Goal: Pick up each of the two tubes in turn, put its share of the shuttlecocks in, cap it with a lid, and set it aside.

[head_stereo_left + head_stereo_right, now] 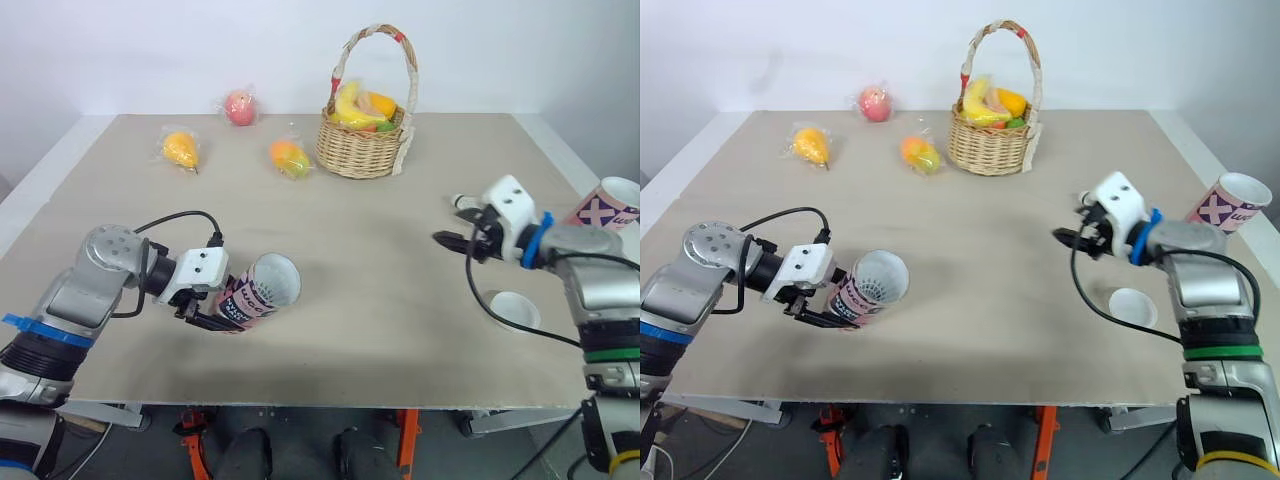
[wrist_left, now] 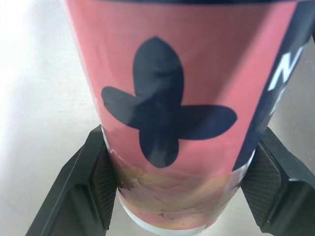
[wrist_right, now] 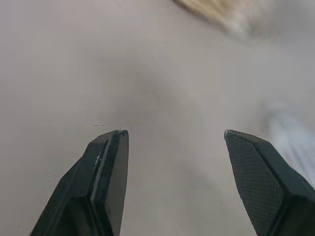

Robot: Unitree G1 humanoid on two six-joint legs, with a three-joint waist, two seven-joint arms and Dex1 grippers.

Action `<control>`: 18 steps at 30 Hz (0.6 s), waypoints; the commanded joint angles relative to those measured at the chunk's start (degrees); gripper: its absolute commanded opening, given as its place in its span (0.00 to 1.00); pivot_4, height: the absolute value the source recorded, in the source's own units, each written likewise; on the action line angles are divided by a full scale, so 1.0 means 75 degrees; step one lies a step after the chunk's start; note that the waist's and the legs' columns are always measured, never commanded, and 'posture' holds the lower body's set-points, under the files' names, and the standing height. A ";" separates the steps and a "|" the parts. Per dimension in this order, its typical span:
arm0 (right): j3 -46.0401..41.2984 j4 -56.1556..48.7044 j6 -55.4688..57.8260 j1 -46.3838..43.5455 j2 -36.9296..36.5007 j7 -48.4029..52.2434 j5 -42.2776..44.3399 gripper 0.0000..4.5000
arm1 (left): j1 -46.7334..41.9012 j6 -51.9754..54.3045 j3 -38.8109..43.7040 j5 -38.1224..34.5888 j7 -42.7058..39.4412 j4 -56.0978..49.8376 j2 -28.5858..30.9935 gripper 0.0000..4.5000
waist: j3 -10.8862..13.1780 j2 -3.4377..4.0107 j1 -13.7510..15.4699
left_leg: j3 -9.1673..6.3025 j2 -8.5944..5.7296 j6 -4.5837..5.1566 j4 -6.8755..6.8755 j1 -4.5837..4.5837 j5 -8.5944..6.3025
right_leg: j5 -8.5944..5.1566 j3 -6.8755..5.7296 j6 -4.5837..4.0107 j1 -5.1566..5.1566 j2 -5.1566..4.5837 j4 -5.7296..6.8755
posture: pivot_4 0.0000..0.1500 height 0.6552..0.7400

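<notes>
My left gripper [image 1: 222, 308] is shut on a pink tube [image 1: 258, 292] with dark markings, held tilted just above the table's front left, its open white mouth facing right. In the left wrist view both fingers [image 2: 98, 182] press the tube [image 2: 177, 113] near its base. My right gripper [image 1: 452, 237] hovers open over the right side of the table, and its wrist view shows bare tabletop between the fingers [image 3: 110, 162]. A second pink tube [image 1: 610, 208] rests at the far right edge. A white lid [image 1: 514, 310] lies on the table in front of the right gripper.
A wicker basket [image 1: 362, 148] of fruit stands at the back centre. Wrapped fruits lie at the back left: a red one [image 1: 239, 107], a yellow one [image 1: 180, 149] and an orange one [image 1: 289, 157]. The beige tabletop [image 1: 380, 270] stretches between the arms.
</notes>
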 commanded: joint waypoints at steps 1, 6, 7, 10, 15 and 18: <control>-0.0361 0.0539 -0.0391 -0.0411 0.0085 -0.0589 -0.0085 0.75 | 0.0115 -0.0003 -0.0213 0.0045 -0.0051 -0.0044 0.0042 0.71 | 0.0000 0.0002 -0.0033 | 0.0000 -0.0001 0.0000 0.0000 0.0000 0.0000 | -0.0002 0.0001 0.0004 0.0000 0.0000 0.0000 | 1.00 1.00; -0.0249 0.2237 -0.0817 -0.1159 0.0531 -0.1042 -0.0259 0.75 | 0.0076 -0.0044 -0.0243 0.0041 -0.0057 -0.0013 0.0045 0.71 | 0.0003 -0.0003 -0.0167 | 0.0001 -0.0006 0.0002 0.0011 0.0014 0.0002 | -0.0003 0.0008 0.0047 0.0018 -0.0003 -0.0001 | 1.00 1.00; -0.0234 0.2678 -0.0954 -0.1381 0.0651 -0.1154 -0.0305 0.75 | 0.0079 -0.0055 -0.0248 0.0042 -0.0053 -0.0005 0.0047 0.71 | 0.0003 -0.0003 -0.0166 | 0.0002 -0.0006 0.0002 0.0014 0.0015 0.0002 | -0.0001 0.0009 0.0048 0.0019 -0.0003 -0.0001 | 1.00 1.00; -0.0120 0.3887 -0.1402 -0.2074 0.0936 -0.1415 -0.0530 0.75 | 0.0080 -0.0049 -0.0266 0.0029 -0.0064 0.0017 0.0056 0.71 | 0.0003 -0.0001 -0.0179 | 0.0005 -0.0011 0.0003 0.0012 0.0015 0.0003 | 0.0002 0.0012 0.0051 0.0020 -0.0008 -0.0005 | 1.00 1.00; 0.0061 0.5615 -0.2067 -0.3154 0.1320 -0.1910 -0.0953 0.75 | 0.0087 -0.0012 -0.0267 -0.0003 -0.0056 0.0019 0.0039 0.71 | 0.0004 0.0000 -0.0176 | 0.0001 -0.0032 0.0004 0.0001 0.0012 0.0003 | 0.0008 0.0012 0.0027 0.0020 -0.0027 -0.0004 | 1.00 1.00; 0.0151 0.6289 -0.2335 -0.3610 0.1519 -0.2245 -0.1203 0.75 | 0.0103 0.0050 -0.0259 -0.0037 -0.0047 -0.0026 0.0041 0.71 | 0.0004 0.0000 -0.0179 | 0.0000 -0.0043 0.0007 -0.0003 0.0011 0.0000 | 0.0003 0.0012 0.0026 0.0020 -0.0038 -0.0004 | 1.00 1.00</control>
